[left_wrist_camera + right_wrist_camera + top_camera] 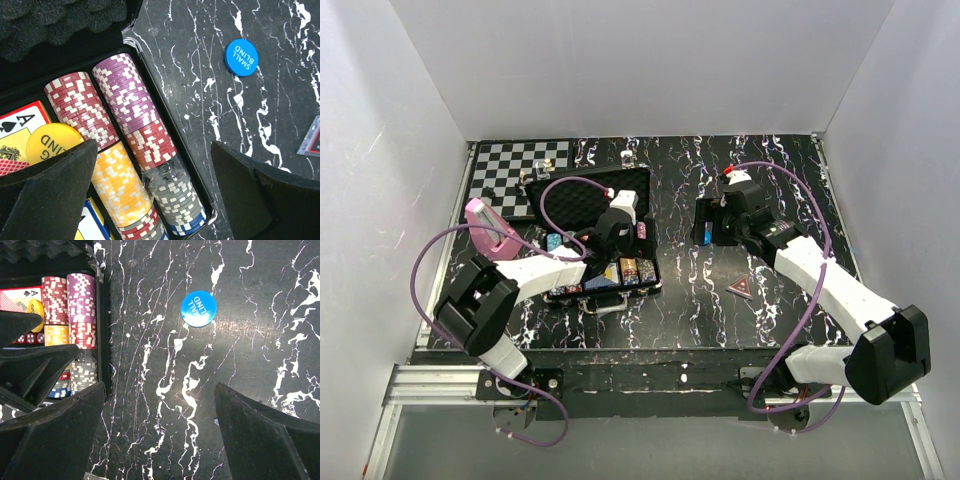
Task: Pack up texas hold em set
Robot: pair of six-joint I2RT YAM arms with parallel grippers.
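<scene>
"Which step is this?"

"Gathering strays, I'd say. The left claw [155,167] hangs spread wide over the open briefcase [584,205], with the chip rows [127,95] bedded in. A blue button [198,309] lies on the worktop [260,365] beside the case, under the right claw [160,392], which is also released."

"Next?"

"Probably pinch it and carry it in. It reads 'SMALL BLIND'. The yellow button [52,142] shows 'LIND'."

Readable lettering: three items.
"SMALL BLIND" is printed in white on the blue round plastic button [241,57] on the black marbled worktop [200,125]; "LIND" is seen on the half-hidden yellow round button [52,142]; "A" above a spade is shown on the white playing card [20,122].
</scene>
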